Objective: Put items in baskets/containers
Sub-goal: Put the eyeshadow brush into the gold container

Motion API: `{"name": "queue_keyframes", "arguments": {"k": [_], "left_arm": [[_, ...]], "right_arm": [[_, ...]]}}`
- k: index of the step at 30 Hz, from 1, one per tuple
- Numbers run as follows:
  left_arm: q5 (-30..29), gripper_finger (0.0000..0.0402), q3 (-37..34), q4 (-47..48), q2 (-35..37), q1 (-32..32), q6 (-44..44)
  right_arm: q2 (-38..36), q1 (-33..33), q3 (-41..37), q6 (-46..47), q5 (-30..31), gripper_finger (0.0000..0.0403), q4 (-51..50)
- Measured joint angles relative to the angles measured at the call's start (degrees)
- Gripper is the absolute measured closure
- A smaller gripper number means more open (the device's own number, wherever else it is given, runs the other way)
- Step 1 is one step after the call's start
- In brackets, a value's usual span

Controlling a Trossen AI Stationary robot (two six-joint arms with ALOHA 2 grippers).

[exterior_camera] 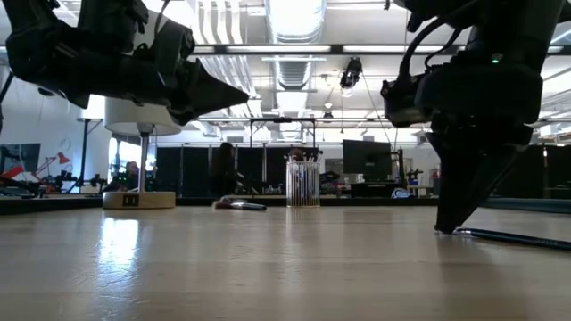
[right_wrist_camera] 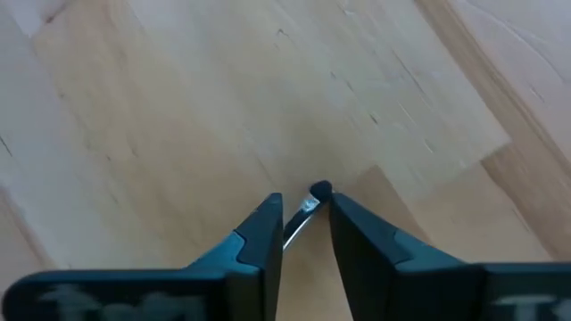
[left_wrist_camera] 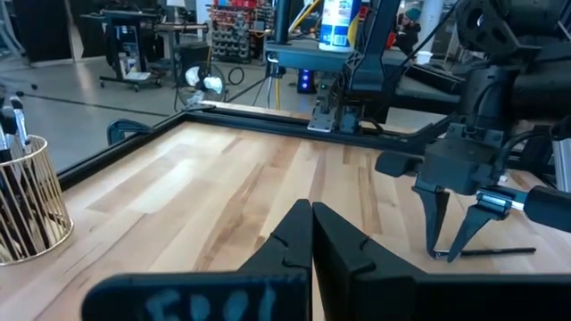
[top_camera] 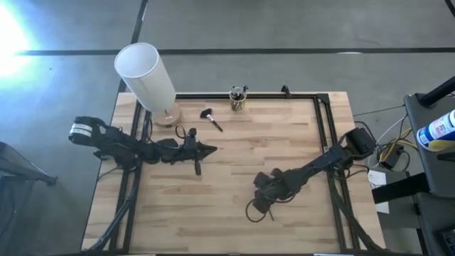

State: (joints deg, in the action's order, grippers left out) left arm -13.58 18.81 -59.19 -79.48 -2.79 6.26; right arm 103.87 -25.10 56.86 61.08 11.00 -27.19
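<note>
A thin dark brush (left_wrist_camera: pixel 500 252) lies flat on the wooden table, with its dark tip and silver ferrule (right_wrist_camera: pixel 310 205) between my right gripper's fingers. My right gripper (right_wrist_camera: pixel 304 207) points straight down over that end, narrowly open, tips at the tabletop (exterior_camera: pixel 443 230). The gold wire cup (top_camera: pixel 238 99) stands at the far edge and holds several brushes upright. A bushy-headed brush (top_camera: pixel 211 119) lies on the table left of the cup. My left gripper (top_camera: pixel 212 149) hovers shut above the table's left half (exterior_camera: pixel 243 92), pointing right. My right gripper comes from above, pointing down, and its fingers (right_wrist_camera: pixel 268 223) stand on either side of the brush's tip end (right_wrist_camera: pixel 318 190). A little gap shows on each side, and I cannot tell whether they touch it. The brush lies flat on the table.
A big white cylinder (top_camera: pixel 146 75) on a round base stands at the far left corner. A black rail frame (top_camera: pixel 284 95) runs along the table's far and side edges. Bare wood lies between the two arms. Cables hang by the right arm's base.
</note>
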Motion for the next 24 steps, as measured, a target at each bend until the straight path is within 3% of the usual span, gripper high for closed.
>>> {"name": "queue_keyframes", "arguments": {"k": [11, 24], "left_arm": [[0.0, 0.0397, 0.0, 0.1, 0.0, 0.0, 1.4], [-0.2, 0.0397, 0.0, 0.1, 0.0, 0.0, 2.2]], "right_arm": [[0.9, 0.6, 0.0, -7.2, 0.9, 0.0374, 3.1], [1.7, 2.8, 0.1, -14.0, -0.4, 0.0381, 3.3]]}}
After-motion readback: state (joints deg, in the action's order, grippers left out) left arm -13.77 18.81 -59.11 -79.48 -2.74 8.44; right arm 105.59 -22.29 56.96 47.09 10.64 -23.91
